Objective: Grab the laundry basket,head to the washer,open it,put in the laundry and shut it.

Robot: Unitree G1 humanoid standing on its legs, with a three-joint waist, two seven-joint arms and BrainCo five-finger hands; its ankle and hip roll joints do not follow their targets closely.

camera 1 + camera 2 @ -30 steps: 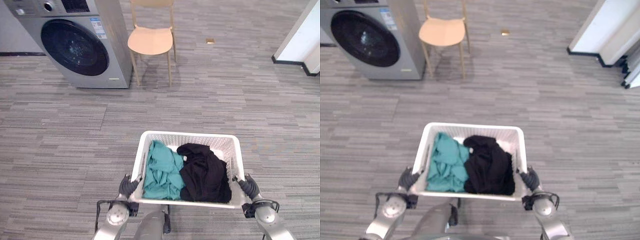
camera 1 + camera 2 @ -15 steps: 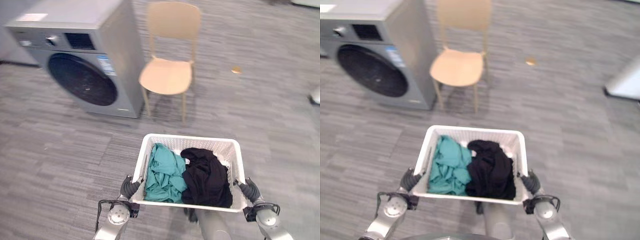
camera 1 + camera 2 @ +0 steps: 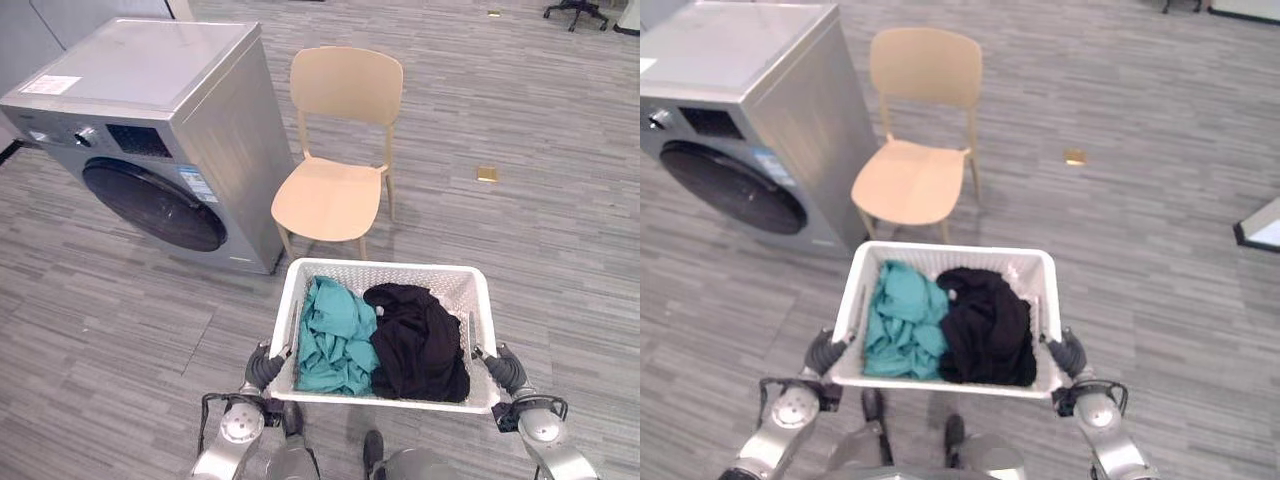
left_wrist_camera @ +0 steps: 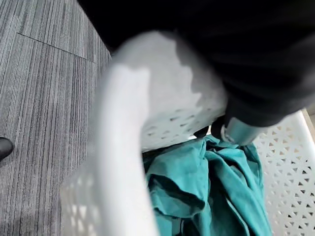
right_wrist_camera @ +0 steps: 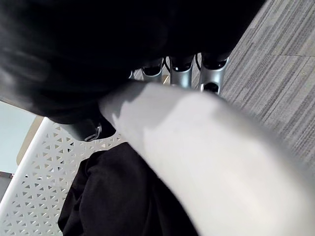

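White laundry basket [image 3: 480, 300], lower centre: carried, left hand [image 3: 262, 371] and right hand [image 3: 505, 370] clenched on its side rims; teal [image 3: 333, 335] and black laundry [image 3: 415, 340] inside. Washer [image 3: 150, 150], upper left: door shut. Left: approach, open, load, shut.

Floor [image 3: 560, 200] is grey striped carpet tile. Sitting on it: a silver front-load washer [image 3: 150, 150] at the far left, a tan chair [image 3: 335, 170] just beside its right side, and a small tan square thing [image 3: 487, 174] lying well off to the right.
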